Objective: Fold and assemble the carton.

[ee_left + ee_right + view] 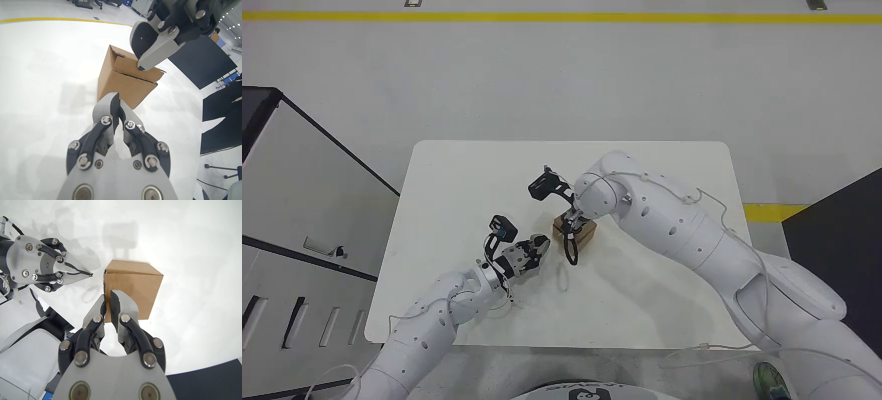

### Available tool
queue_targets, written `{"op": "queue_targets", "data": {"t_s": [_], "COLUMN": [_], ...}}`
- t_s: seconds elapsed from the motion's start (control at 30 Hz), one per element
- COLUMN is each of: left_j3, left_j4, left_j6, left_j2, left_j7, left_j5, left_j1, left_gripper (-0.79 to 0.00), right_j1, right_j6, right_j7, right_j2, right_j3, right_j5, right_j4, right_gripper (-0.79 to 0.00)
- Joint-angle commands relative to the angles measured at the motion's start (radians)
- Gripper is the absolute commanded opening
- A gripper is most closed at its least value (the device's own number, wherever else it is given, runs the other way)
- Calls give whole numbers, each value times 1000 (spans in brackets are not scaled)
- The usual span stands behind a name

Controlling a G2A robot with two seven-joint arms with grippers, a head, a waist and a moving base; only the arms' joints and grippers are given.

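Right hand (107,294) nearly closed, pinching upper edge of cardboard carton (136,289) on white bench (662,310); my left hand (118,95) shut tight, empty, just beside carton.

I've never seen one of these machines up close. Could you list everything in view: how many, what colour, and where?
carton: one, brown, standing near the table's middle.
table: one, white, on the pale floor.
floor tape: two stretches, yellow, a long one across the far floor and a short one off the table's right end.
board: one, black, right of the table.
unit: one, grey with black edging, left of the table.
left pincer: one, grey and black, shut, close beside the carton, not touching it.
right pincer: one, grey and black, at the carton's top edge.
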Motion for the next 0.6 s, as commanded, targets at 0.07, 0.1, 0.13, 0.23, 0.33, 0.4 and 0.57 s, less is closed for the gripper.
{"op": "queue_targets", "data": {"t_s": [0.07, 0.1, 0.13, 0.23, 0.33, 0.4, 0.57], "left_j3": [0, 0, 0, 0, 0, 0, 0], "left_j4": [0, 0, 0, 0, 0, 0, 0], "left_j6": [0, 0, 0, 0, 0, 0, 0], "left_j2": [0, 0, 0, 0, 0, 0, 0], "left_j7": [0, 0, 0, 0, 0, 0, 0], "left_j5": [0, 0, 0, 0, 0, 0, 0], "left_j1": [0, 0, 0, 0, 0, 0, 0], "left_gripper": [-785, -785, -785, -785, -785, -785, -785], "right_j1": [3, 3, 4, 5, 6, 8, 10], "right_j6": [-5, -5, -6, -8, -9, -12, -15], "right_j7": [0, -1, -2, -2, -3, -3, -2], "right_j2": [-9, -11, -13, -19, -25, -29, -38], "right_j3": [-3, -4, -5, -9, -13, -15, -17], "right_j5": [0, -1, -3, -7, -13, -14, -18], "right_j4": [18, 21, 26, 39, 51, 58, 77], "right_gripper": [-785, -785, -785, -785, -785, -785, -785]}}
